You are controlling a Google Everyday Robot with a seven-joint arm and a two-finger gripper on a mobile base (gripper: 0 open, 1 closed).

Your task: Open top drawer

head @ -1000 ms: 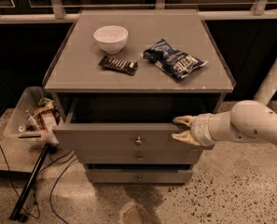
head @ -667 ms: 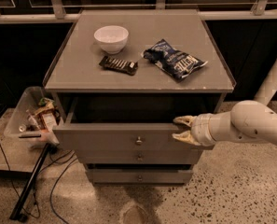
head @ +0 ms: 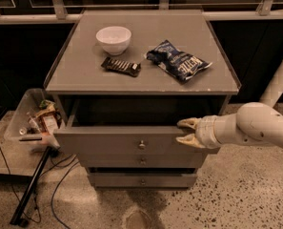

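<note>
the wide matte grey wooden top drawer (head: 107, 146) stands pulled partway out of the grey cabinet (head: 84, 80); the pale two-finger gripper (head: 185, 131) sits at the drawer front's right end, jaws spread.

Bowl (head: 113, 38), snack bar (head: 121, 66), chip bag (head: 178, 61) (crumpled) lie atop the cabinet (head: 84, 75).

top drawer (head: 107, 144): matte grey | end effector (head: 186, 131): cream-yellow, at top drawer's right front | bowl (head: 113, 38): white | snack bag (head: 178, 61): dark blue, white lettering | floor (head: 255, 190): speckled
</note>
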